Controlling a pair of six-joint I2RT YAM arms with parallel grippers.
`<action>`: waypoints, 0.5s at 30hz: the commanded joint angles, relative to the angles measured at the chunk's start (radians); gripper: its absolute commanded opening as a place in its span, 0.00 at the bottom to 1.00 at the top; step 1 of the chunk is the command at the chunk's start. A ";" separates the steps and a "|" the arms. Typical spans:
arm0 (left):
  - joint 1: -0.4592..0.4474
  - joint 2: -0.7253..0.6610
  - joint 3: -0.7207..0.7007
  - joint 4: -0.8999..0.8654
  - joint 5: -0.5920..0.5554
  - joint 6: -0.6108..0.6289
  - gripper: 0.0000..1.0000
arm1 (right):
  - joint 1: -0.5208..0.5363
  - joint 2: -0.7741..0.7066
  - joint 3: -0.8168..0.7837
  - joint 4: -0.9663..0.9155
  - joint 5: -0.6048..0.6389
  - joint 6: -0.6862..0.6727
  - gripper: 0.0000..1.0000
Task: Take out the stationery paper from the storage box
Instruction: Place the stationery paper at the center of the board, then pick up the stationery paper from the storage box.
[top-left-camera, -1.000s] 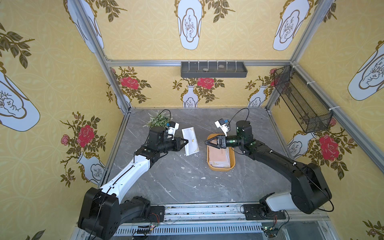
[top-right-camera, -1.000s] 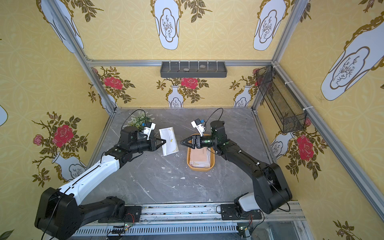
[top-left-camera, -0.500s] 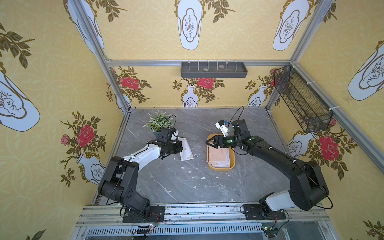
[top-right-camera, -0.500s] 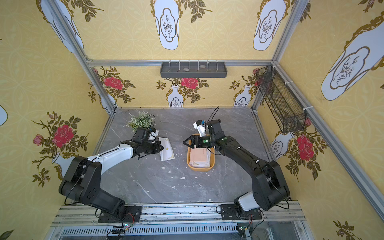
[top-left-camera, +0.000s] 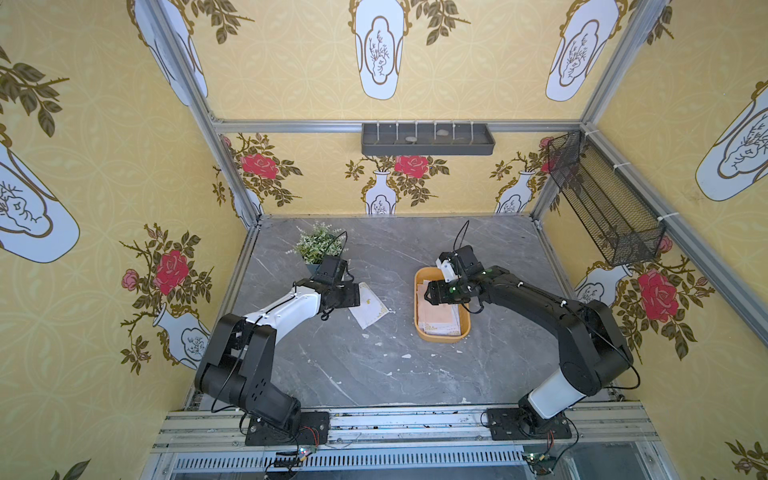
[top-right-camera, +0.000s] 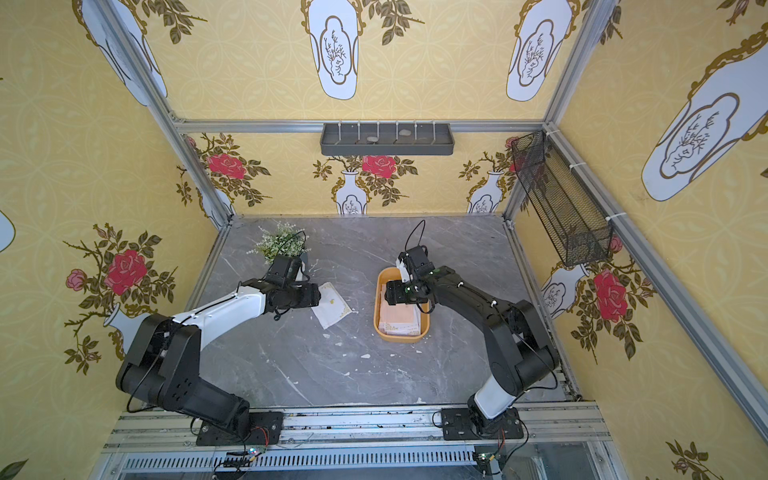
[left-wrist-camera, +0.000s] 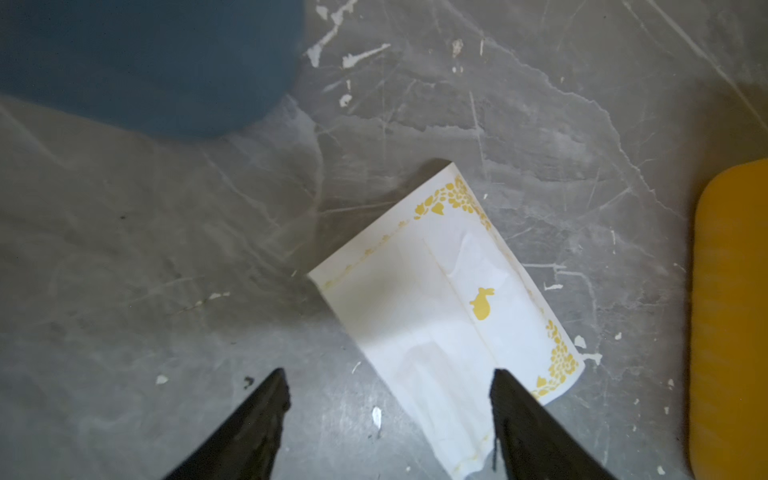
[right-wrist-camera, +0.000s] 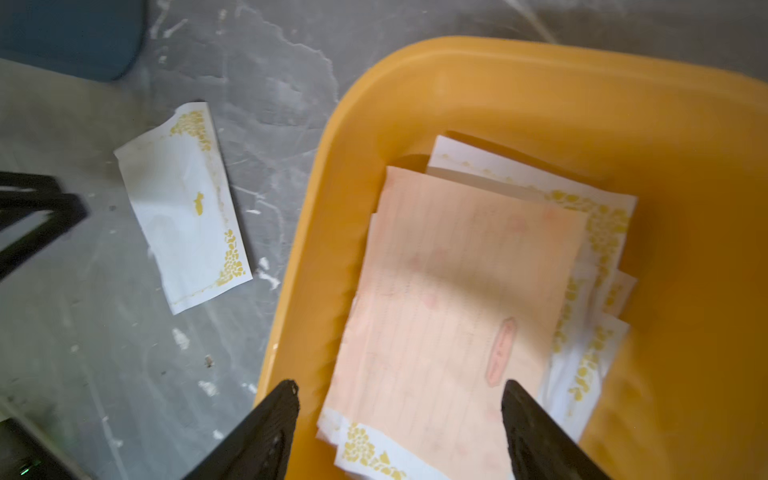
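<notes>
Flat on the grey marbled worktop (top-left-camera: 374, 374), outside the box (top-left-camera: 442, 337) and near its left side without touching: a loose sheet (left-wrist-camera: 449, 316). White, thin, lightly creased, with gold leafy ornament in two corners, a faint gold border line and a small gold rabbit shape (a little off the middle). Askew to the box.

Left gripper (left-wrist-camera: 388, 382) spread wide over the loose sheet's near end, clasping nothing; touching or not, cannot tell.

Inside the box: a stack (right-wrist-camera: 457, 291) of more paper, fanned unevenly. Topmost a pale peach-pink ruled one with faint pink spots; beneath it white ones with the same gold corners, poking out at both ends and one side. Box itself mustard-yellow, shallow, round-cornered.

Right gripper (right-wrist-camera: 399, 390) spread wide above the stack's end, holding nothing.

Beyond the loose sheet, a blurred blue pot (left-wrist-camera: 145, 62).
</notes>
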 joint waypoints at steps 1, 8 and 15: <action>-0.002 -0.077 -0.031 -0.021 -0.100 -0.013 0.78 | 0.012 0.038 0.032 -0.049 0.206 0.002 0.72; -0.005 -0.341 -0.146 0.031 -0.149 -0.036 0.72 | 0.009 0.112 0.080 -0.031 0.298 -0.020 0.65; -0.005 -0.598 -0.262 0.077 -0.160 -0.030 0.67 | -0.027 0.158 0.081 0.025 0.285 -0.040 0.59</action>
